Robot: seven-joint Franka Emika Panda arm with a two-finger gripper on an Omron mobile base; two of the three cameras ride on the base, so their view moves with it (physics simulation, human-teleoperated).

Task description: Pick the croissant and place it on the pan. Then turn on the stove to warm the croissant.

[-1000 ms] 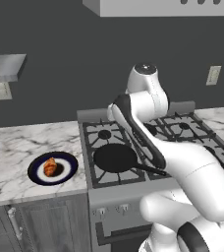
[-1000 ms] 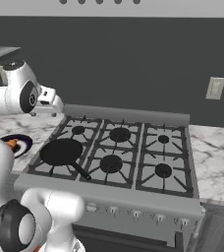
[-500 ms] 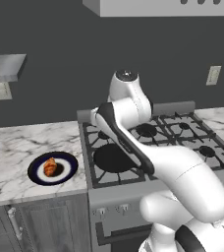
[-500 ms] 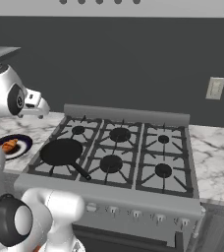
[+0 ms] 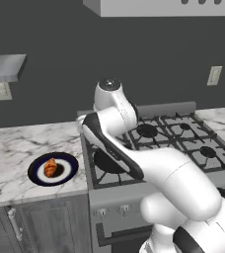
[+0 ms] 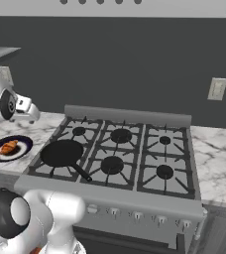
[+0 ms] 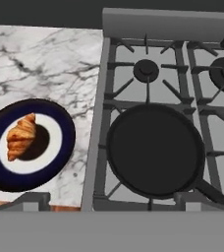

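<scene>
The croissant (image 7: pixel 21 136) is a small golden-brown crescent lying on a round dark blue plate (image 7: pixel 1 177) with a white ring, on the marble counter left of the stove (image 7: pixel 148 71). The croissant (image 5: pixel 50 167) also shows from the left base and, at the left edge, the croissant (image 6: pixel 8 147) from the right base. The black pan (image 7: pixel 155 150) sits empty on the stove's front left burner, its thin handle (image 6: pixel 80 172) pointing to the front right. My gripper (image 7: pixel 114 199) hovers high over the seam between counter and stove, open, with nothing between its fingers.
Marble counter (image 5: pixel 16 143) runs left of the stove, and more counter (image 6: pixel 214 158) lies to its right. Small knobs (image 6: pixel 135 216) line the stove front. A wall outlet (image 6: pixel 216 89) and a range hood (image 6: pixel 110 7) are behind and above. My arm (image 5: pixel 134 158) hides part of the pan in the left base view.
My arm has swung left, from over the stove's middle toward the counter side. The croissant, plate and pan have not moved.
</scene>
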